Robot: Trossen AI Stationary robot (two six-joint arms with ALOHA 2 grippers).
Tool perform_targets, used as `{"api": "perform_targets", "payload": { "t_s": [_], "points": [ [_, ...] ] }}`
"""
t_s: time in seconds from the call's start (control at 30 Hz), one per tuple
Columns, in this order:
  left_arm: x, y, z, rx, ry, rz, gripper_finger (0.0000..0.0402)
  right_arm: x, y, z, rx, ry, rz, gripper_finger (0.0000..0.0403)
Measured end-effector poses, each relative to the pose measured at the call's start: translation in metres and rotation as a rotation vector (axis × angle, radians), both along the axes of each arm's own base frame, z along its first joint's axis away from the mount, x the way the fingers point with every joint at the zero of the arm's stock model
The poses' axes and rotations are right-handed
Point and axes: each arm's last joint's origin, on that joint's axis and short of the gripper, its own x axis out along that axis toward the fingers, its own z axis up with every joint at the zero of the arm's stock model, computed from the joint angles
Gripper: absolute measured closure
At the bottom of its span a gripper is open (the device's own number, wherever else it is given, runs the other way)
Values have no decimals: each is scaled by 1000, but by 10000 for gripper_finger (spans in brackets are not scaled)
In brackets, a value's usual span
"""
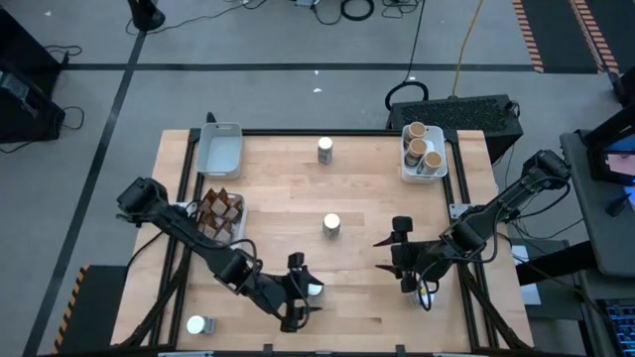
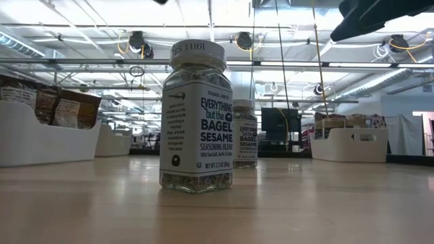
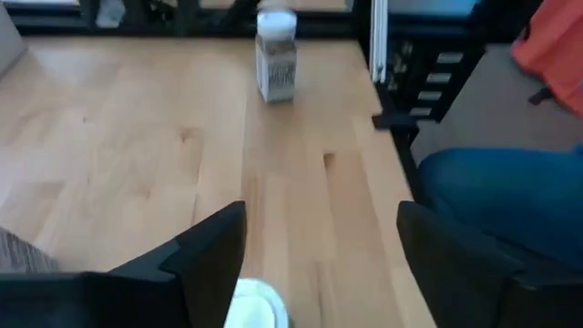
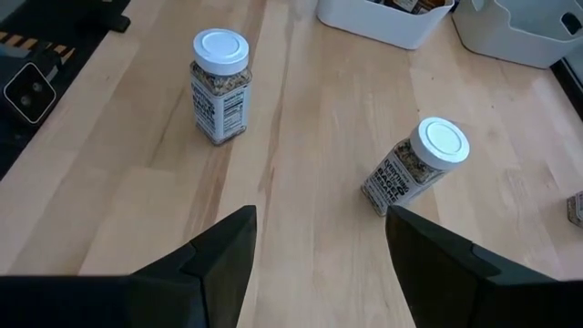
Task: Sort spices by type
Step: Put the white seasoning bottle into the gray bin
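Left hand (image 1: 301, 295) is spread, its fingers on either side of a white-lidded jar (image 1: 315, 290) near the worktop (image 1: 278, 198) front edge. Right hand (image 1: 405, 260) is spread, gripping nothing.

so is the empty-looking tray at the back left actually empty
Yes, empty as far as the pictures show: from above, the white tray shows only its bare white floor, while the tray beside it holds brown packets.
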Motion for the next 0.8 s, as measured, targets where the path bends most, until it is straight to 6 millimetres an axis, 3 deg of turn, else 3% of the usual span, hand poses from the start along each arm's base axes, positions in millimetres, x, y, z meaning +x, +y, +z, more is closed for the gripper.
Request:
{"api": "perform_targets", "payload": {
  "t_s": [0.27,0.57,0.8],
  "points": [
    [4,10,-11,38,73,26,66,0,1,0,17,8,10,177],
    [11,11,-27,61,116,34,63,0,1,0,10,9,15,177],
    [16,8,-52,103,182,33,62,0,1,0,11,9,15,177]
  ]
}}
